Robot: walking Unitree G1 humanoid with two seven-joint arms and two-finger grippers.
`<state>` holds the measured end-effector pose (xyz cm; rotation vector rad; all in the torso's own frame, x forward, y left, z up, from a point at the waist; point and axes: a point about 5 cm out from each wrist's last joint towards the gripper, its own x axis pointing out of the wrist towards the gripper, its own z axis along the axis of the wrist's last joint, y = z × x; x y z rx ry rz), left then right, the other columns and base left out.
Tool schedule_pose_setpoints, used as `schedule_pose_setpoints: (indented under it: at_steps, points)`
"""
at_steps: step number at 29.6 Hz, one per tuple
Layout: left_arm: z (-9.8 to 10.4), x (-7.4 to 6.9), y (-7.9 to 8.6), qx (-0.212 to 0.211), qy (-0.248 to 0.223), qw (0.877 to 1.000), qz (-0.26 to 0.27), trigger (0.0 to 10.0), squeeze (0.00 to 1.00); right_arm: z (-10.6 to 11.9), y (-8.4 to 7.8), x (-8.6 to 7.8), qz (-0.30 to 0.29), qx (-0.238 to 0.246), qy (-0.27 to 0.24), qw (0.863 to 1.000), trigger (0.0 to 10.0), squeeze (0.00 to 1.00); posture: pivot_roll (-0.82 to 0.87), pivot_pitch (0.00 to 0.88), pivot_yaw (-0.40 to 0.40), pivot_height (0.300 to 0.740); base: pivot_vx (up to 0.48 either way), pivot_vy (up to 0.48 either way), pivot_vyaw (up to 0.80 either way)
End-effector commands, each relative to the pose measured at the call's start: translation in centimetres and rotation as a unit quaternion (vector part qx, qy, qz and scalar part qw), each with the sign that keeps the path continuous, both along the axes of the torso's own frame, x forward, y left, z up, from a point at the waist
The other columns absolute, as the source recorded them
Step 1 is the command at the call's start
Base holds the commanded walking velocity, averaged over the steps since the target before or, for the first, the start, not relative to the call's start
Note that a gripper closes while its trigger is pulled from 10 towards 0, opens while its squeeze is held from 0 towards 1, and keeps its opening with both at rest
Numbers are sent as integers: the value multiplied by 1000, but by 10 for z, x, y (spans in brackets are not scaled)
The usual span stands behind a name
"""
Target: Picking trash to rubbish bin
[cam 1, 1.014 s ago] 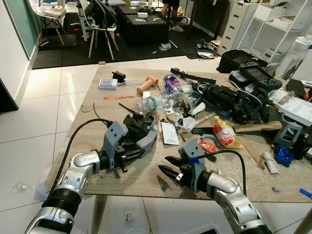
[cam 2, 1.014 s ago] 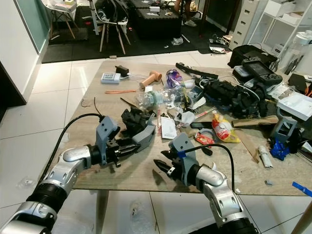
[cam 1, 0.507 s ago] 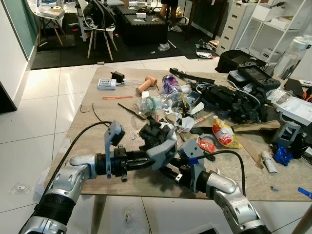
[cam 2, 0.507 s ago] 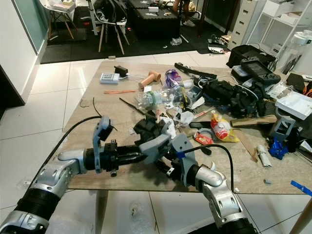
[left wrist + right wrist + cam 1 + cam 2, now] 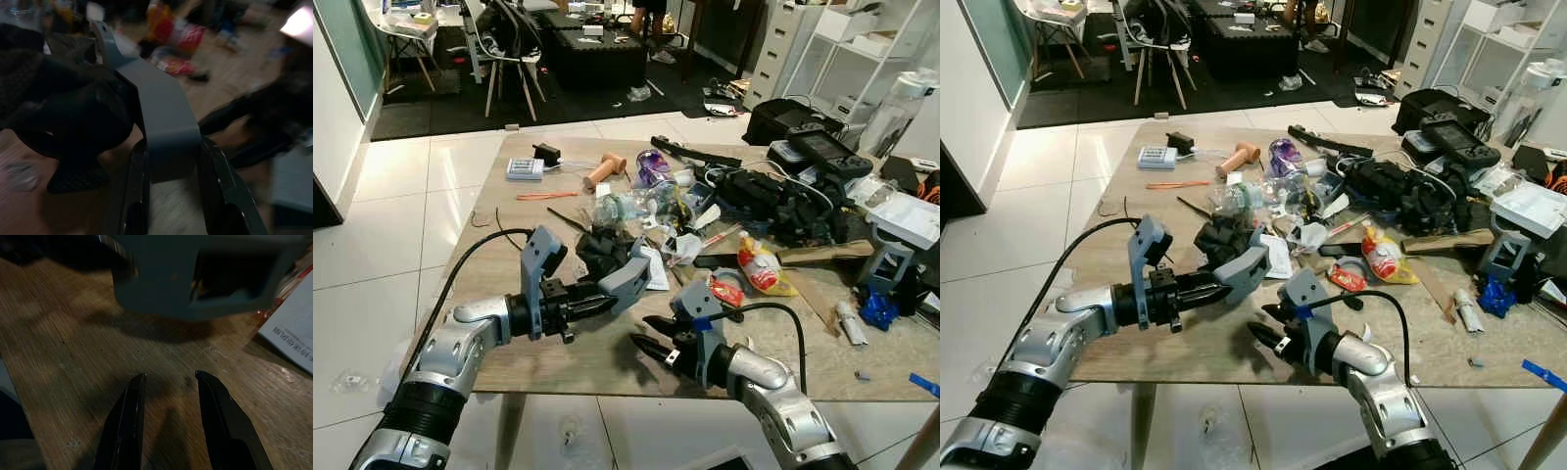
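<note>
My left gripper [image 5: 605,302] is shut on a grey plastic bracket [image 5: 626,277], held just above the wooden table [image 5: 499,269]. A crumpled black piece [image 5: 604,249] sits against the bracket's far side. In the left wrist view the bracket [image 5: 165,128] is pinched between both fingers and the black piece [image 5: 63,117] bulges beside it. My right gripper [image 5: 649,336] hovers low over the table near its front edge, just right of the bracket. Its fingers [image 5: 123,423] are open over bare wood, with the bracket [image 5: 205,274] ahead of them.
Clutter covers the table's middle and right: a clear plastic bottle [image 5: 622,208], a white leaflet [image 5: 656,269], a red wrapper [image 5: 729,291], a red-and-yellow packet [image 5: 764,269], and black bags and cables [image 5: 783,201]. Chairs [image 5: 509,39] stand beyond on the floor.
Half a second ago my left gripper reached right with the bracket, over the right gripper. It has since drawn back left. The right gripper has stayed put and open.
</note>
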<state>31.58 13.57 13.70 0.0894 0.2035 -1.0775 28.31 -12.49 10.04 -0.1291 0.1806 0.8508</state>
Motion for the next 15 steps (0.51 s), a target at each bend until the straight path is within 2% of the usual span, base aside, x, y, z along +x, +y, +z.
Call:
schedule_pose_setpoints:
  at_steps: [1,4,5,6,9,11,13,15]
  points:
    - [-5,-1,4,76,-37,996,-12,0,0,5,-1,-2,-2,20,6,1000,10000,0,-95,53,-31,740,0,0,0]
    - [7,1,5,34,-60,998,6,0,0,16,-1,-3,2,49,5,999,10000,0,-99,60,-32,740,0,0,0]
    - [9,0,6,73,-95,993,-3,0,0,27,-2,-2,-1,78,-1,997,10000,0,-94,61,-33,740,0,0,0]
    - [9,0,6,73,-95,993,-3,0,0,27,-2,-2,-1,78,-1,997,10000,0,-94,61,-33,740,0,0,0]
    - [12,-3,9,164,-163,972,-34,0,0,55,-5,0,-1,138,-26,990,10000,0,-94,63,-32,740,0,0,0]
    - [14,-3,10,190,-197,961,-37,0,0,70,-7,2,0,160,-43,986,10000,0,-94,63,-32,740,0,0,0]
    - [17,-3,9,202,-226,952,-42,0,0,82,-13,8,-18,155,-70,985,10000,0,-96,66,-30,740,0,0,0]
    - [20,-3,8,217,-261,939,-47,0,0,88,-20,17,-53,100,-110,987,10000,0,-98,70,-29,740,0,0,0]
